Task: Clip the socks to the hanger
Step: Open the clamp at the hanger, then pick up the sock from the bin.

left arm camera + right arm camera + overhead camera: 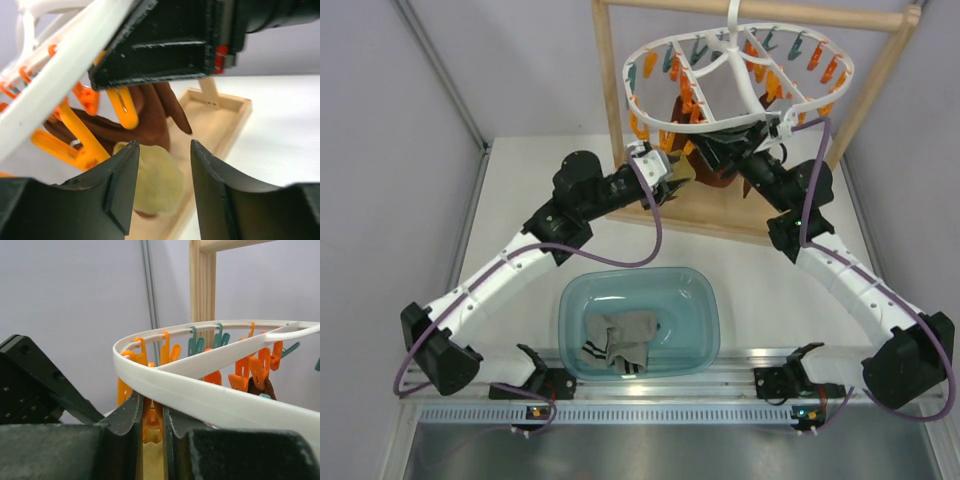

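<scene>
The white hanger (740, 70) hangs from the wooden rack with orange and teal clips under its ring. A mustard-yellow sock (156, 181) hangs beneath an orange clip (153, 422). My right gripper (152, 407) is shut on that clip just under the hanger ring (200, 390), and the sock's top edge (152, 460) shows below the clip. My left gripper (163, 150) is open with its jaws either side of the sock, not pinching it. Both grippers meet under the ring, left gripper (675, 180) and right gripper (720, 152). Grey socks (625, 340) lie in the basin.
Dark brown socks (150, 115) hang from clips behind the yellow one. The teal basin (570, 310) sits at the near middle. The wooden rack (612, 90) stands at the back, with its base tray (225, 112) below the hanger. More orange clips (85, 140) dangle on the left.
</scene>
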Available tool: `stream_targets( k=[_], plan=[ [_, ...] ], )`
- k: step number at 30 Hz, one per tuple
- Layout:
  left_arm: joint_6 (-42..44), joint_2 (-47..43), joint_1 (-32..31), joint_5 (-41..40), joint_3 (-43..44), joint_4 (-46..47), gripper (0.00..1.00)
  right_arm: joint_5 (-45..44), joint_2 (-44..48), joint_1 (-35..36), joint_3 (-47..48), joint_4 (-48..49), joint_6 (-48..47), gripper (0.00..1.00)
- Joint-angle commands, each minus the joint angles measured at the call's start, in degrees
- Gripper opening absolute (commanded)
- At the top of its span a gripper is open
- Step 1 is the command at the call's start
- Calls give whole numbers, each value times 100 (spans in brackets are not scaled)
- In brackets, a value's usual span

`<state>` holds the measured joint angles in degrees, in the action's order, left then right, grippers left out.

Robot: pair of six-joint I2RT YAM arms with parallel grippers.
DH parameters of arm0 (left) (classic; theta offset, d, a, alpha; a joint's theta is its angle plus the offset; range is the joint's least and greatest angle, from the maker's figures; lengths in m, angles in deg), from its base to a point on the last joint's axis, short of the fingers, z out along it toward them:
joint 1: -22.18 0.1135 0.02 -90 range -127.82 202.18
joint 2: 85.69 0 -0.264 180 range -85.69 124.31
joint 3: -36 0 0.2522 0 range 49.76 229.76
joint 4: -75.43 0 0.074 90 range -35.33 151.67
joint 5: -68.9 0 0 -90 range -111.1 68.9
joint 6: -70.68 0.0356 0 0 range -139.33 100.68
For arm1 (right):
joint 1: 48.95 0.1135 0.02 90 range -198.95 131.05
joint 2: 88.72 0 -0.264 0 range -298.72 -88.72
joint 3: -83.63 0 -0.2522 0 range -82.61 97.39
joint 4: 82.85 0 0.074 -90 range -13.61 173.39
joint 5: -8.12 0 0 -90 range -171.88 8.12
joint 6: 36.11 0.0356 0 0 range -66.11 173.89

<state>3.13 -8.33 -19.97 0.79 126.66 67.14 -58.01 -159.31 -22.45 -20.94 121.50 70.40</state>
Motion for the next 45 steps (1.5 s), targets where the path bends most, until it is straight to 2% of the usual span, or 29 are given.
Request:
stream_targets(
  k=[1,3,4,5,7,8,10,11,13,16,19,20,22,23,24,25,26,28,31,32,35,41,45],
  plan=[
    [-653,-791,-39,316,-79,-947,52,21,115,136,319,-39,168,0],
    [-778,-968,-39,666,-79,-1608,61,-32,124,136,337,-145,203,0],
    [-761,-1099,-21,850,-44,-2377,61,-111,150,136,346,-215,229,0],
    [-665,-1153,-13,1278,-53,-2759,62,-155,150,136,354,-416,238,0],
    [-567,-1276,-12,1615,-122,-3514,68,-321,159,136,425,-663,247,0],
    [-454,-1285,-12,1721,-158,-4162,68,-357,159,136,477,-847,247,0],
    [-383,-1398,-4,1644,-463,-4676,67,-410,168,136,486,-954,204,0],
    [-78,-1486,-4,1591,-614,-5044,66,-419,168,145,478,-972,203,0],
    [65,-1680,-4,1224,-1139,-5161,66,-410,168,136,469,-1024,203,0],
    [758,-1970,-4,1107,-1624,-5749,64,-367,159,136,513,-1103,203,0],
    [2311,-2172,-4,1395,-1845,-6793,64,-340,133,145,539,-1174,151,0],
    [3308,-2225,-12,1458,-1872,-7066,64,-340,107,136,565,-1191,142,0],
    [4192,-2243,-4,1520,-1933,-7788,64,-331,89,136,583,-1227,115,0],
    [4927,-2182,-4,1494,-1925,-8199,64,-314,54,136,600,-1244,107,0],
    [5274,-2129,-4,1485,-1907,-8203,64,-314,45,136,618,-1270,107,0],
    [5591,-2042,-4,1459,-1890,-8603,64,-305,36,127,636,-1279,80,0],
    [6194,-1937,-12,1424,-1837,-8781,64,-314,28,136,653,-1314,71,0],
    [6647,-1569,-30,1423,-1644,-9124,64,-305,10,136,671,-1367,2,0],
    [6780,-1303,-459,1275,-1433,-9178,64,-288,-8,136,671,-1438,-69,0],
    [6772,-1155,-922,1143,-1415,-9126,64,-279,-8,145,671,-1455,-78,0],
    [6526,-882,-1688,598,-1441,-9011,62,-278,-25,136,688,-1517,-122,0],
    [6140,-284,-2402,-43,-1459,-9108,57,-252,-52,127,689,-1508,-113,0],
    [5989,225,-2509,-597,-1599,-9047,54,-252,-78,136,662,-1482,-96,0]
  ],
)
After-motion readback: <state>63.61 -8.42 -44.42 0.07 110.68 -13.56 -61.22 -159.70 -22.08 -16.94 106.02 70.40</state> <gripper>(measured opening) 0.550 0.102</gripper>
